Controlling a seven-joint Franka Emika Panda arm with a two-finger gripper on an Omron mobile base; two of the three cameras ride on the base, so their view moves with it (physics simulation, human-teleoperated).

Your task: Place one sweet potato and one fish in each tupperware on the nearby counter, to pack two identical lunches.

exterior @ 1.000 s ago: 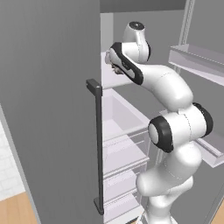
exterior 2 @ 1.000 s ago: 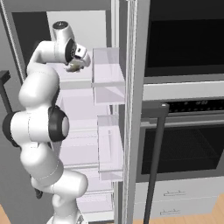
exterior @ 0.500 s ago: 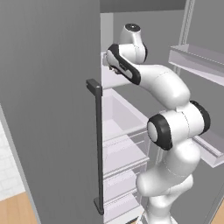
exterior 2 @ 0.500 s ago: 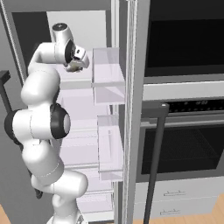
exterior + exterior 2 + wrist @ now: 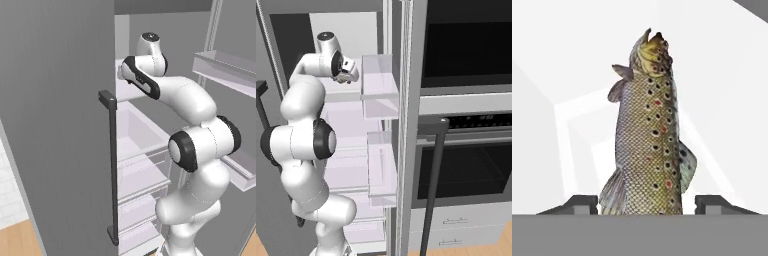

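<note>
A spotted brown fish [image 5: 649, 145] lies on the white fridge shelf [image 5: 722, 115], its head pointing away from the hand. My gripper [image 5: 646, 205] straddles its tail end: one dark fingertip [image 5: 582, 204] stands to the left and the other to the right, each a narrow gap off the fish's sides. The jaws read as open. In the right base view the gripper [image 5: 348, 74] reaches onto the upper shelf inside the open fridge. In the left base view the hand is just right of the edge of the fridge door. The sweet potato, the tupperware and the counter are out of view.
The open grey fridge door with its dark vertical handle [image 5: 112, 165] stands close on the arm's left. Clear door bins [image 5: 380, 75] hang on the right. Lower shelves and drawers [image 5: 142, 175] lie under the arm. A black wall oven [image 5: 471, 165] with a long handle [image 5: 431, 195] stands to the right.
The hand has shifted only slightly at the upper fridge shelf. The rest of the arm holds its pose.
</note>
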